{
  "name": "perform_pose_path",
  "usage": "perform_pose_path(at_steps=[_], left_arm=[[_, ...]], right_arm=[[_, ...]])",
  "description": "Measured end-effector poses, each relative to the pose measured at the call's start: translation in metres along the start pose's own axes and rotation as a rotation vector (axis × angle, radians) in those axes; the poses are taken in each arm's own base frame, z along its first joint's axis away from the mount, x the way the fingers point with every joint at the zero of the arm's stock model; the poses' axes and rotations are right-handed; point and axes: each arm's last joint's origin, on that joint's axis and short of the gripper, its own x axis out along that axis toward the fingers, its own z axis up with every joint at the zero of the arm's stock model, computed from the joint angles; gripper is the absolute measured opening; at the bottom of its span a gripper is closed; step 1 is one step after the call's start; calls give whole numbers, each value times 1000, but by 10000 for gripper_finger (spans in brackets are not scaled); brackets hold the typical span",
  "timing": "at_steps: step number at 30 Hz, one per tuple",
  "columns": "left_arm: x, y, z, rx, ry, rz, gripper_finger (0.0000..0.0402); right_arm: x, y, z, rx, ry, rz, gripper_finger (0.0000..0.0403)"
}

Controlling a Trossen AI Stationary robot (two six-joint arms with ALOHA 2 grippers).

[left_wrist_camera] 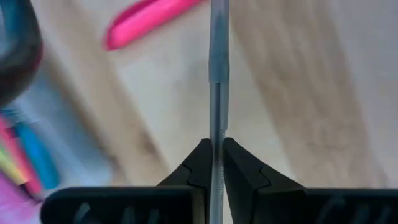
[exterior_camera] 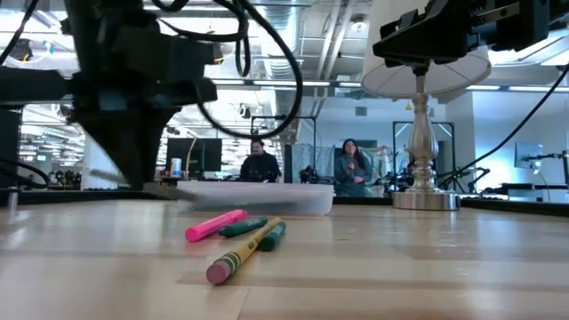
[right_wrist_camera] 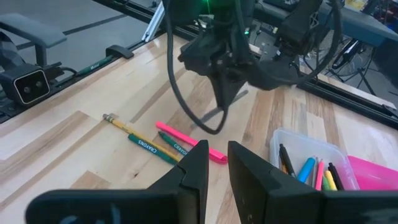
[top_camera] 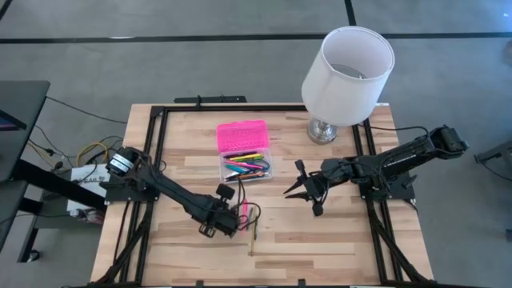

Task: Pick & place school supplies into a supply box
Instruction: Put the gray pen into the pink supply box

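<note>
My left gripper [top_camera: 230, 222] hangs over the table's middle, near side of the supply box, shut on a thin grey pen [left_wrist_camera: 217, 68]. The box's clear base [top_camera: 246, 166] holds several coloured pens, and its pink lid [top_camera: 242, 136] lies open on the far side. On the wood below lie a pink marker [exterior_camera: 216, 225], two green crayons [exterior_camera: 256, 228] and a yellow pencil [exterior_camera: 233, 259]. My right gripper [top_camera: 290, 191] waits right of the box, above the table, open by a narrow gap and touching nothing. My left gripper pinches the grey pen [left_wrist_camera: 216, 134] between its two fingers. The pen lies across the fingertips and sticks out on both sides. In the right wrist view the fingers [right_wrist_camera: 227, 93] point down and the pen [right_wrist_camera: 210, 119] lies slanting across their tips, clear of the table.
A white lamp [top_camera: 348, 64] stands on its metal base [top_camera: 324, 132] at the far right of the table. Black frame rails run along the table's left and right sides. Bare wood lies on the near side. Two people sit in the room beyond.
</note>
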Motion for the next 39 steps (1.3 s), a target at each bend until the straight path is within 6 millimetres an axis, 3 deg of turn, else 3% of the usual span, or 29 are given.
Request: perform_pose_path(at_steps=[8, 18, 24, 30, 39], left_arm=[[-9, 21, 7, -62, -15, 199, 18], [3, 82, 0, -352, 13, 484, 18], [14, 127, -1, -468, -57, 461, 18], [25, 165, -7, -530, -154, 272, 18], [31, 184, -21, -579, -130, 222, 18]], right_arm=[[0, 0, 0, 0, 0, 0, 55], [0, 0, 0, 0, 0, 0, 55], [0, 0, 0, 1, 3, 1, 55], [0, 1, -3, 7, 32, 11, 55], [0, 2, -4, 13, 46, 16, 55]])
